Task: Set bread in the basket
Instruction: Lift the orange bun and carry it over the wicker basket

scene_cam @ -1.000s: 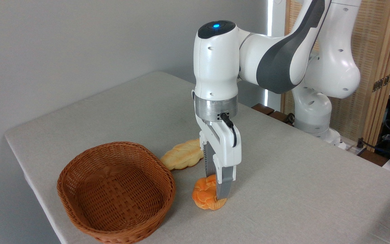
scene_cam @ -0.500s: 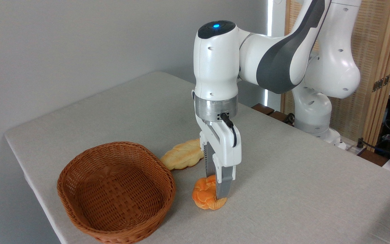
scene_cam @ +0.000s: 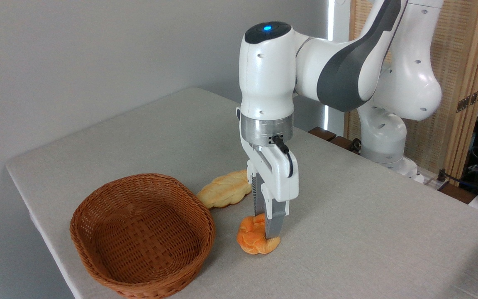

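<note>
The bread, a small deep-orange knotted bun, rests on the grey table to the right of the basket. My gripper points straight down and is shut on the bun, one grey finger across its near right side, the other behind it. The basket is an oval brown wicker one with low sides and nothing inside, standing at the front left of the table, about a hand's width left of the bun.
A longer pale yellow braided loaf lies just behind the basket's right rim, left of my gripper. The table's front-left edge runs close beside the basket. My arm's white base stands at the back right.
My gripper has closed on the bun, which still rests on the table.
</note>
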Controlling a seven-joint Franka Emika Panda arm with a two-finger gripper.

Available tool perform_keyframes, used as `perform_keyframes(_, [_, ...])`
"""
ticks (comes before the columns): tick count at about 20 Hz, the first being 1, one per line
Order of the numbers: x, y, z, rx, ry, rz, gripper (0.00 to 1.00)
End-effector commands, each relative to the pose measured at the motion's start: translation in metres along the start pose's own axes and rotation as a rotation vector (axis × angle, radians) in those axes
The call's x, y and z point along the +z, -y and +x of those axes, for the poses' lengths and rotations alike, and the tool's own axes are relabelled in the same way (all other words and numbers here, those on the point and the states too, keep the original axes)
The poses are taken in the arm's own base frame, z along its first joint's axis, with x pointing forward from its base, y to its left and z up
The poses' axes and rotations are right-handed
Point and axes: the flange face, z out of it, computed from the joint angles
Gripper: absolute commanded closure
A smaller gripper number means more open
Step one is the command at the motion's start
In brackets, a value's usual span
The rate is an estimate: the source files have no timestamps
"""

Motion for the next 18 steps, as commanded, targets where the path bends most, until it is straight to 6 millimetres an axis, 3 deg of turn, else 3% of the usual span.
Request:
perform_keyframes(1, [-0.038, 0.011, -0.012, -0.057, -0.046, -0.021, 0.46])
perform_keyframes(6, [-0.084, 0.040, 0.003, -0.184, -0.163, -0.041, 0.46])
perform_keyframes(9, [-0.102, 0.061, 0.030, -0.288, -0.216, -0.062, 0.46])
perform_keyframes(13, [-0.101, 0.080, 0.108, -0.426, -0.189, -0.074, 0.46])
perform_keyframes(18, [-0.080, 0.080, 0.211, -0.539, -0.168, -0.102, 0.45])
